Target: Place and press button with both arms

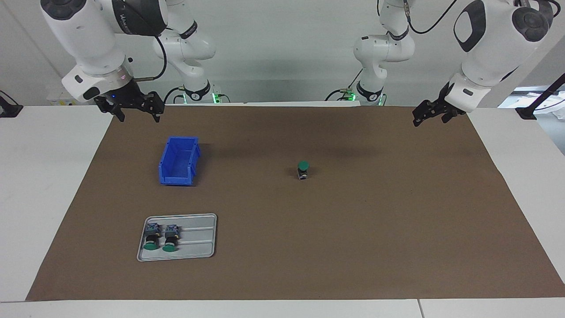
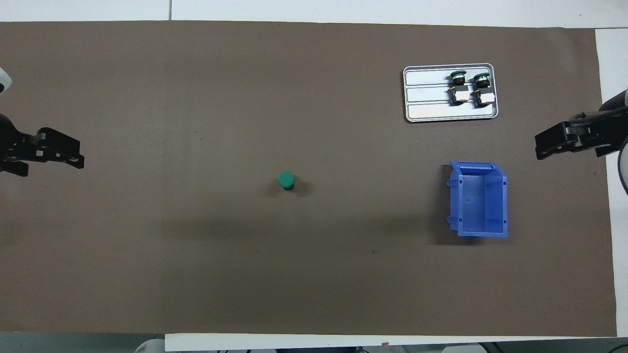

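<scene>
The right hand (image 1: 134,111) hangs open over the worktop's (image 1: 397,229) edge by the blue bin (image 1: 178,161); the left hand (image 1: 435,114) hangs open at the other end. Both are empty. The button (image 1: 303,169) stands upright mid-worktop, cap up. It looks light, rigid and top-heavy: grip the blocky base, not the smooth round cap. Two spares (image 1: 160,237) lie in the tray (image 1: 198,254).
</scene>
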